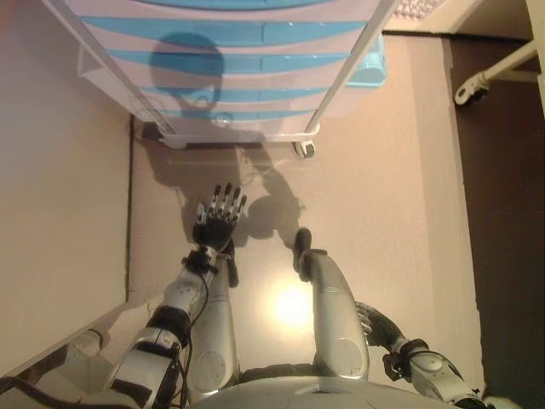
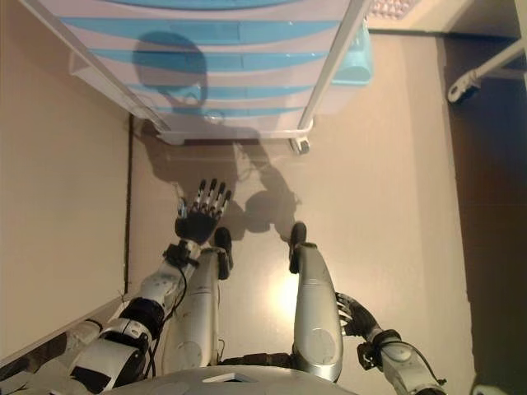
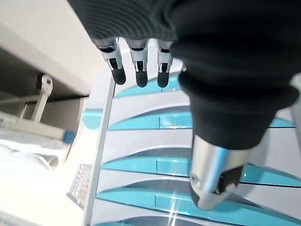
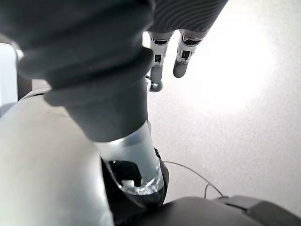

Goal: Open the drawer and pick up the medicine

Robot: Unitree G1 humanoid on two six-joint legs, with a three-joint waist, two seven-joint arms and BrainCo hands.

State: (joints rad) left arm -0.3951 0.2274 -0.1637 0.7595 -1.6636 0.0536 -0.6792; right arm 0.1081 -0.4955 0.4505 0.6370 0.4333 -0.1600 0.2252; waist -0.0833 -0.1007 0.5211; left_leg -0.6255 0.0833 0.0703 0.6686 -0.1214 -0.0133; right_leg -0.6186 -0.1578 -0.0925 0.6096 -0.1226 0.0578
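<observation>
Drawer unit stands on the floor ahead: white frame, stacked drawers with blue fronts, on castors. All drawers look closed. Medicine not visible anywhere; presumably inside one of the drawers, which one cannot be told.

Left hand raised in front of the unit's lower edge, fingers straight and spread, holding nothing, not touching the unit. Its wrist view looks onto the blue drawer fronts, near but apart.

Right hand hangs low at the robot's side, well apart from the unit; fingers relaxed, empty, pointed at bare floor.

Step in hand, by my reading: the approach, before any contact. Opening not yet begun.

Next move calls for bringing the left hand up to a drawer front, hooking fingers at the handle strip, and pulling straight out. The unit is on castors, so it may roll toward the robot instead of the drawer sliding.
</observation>
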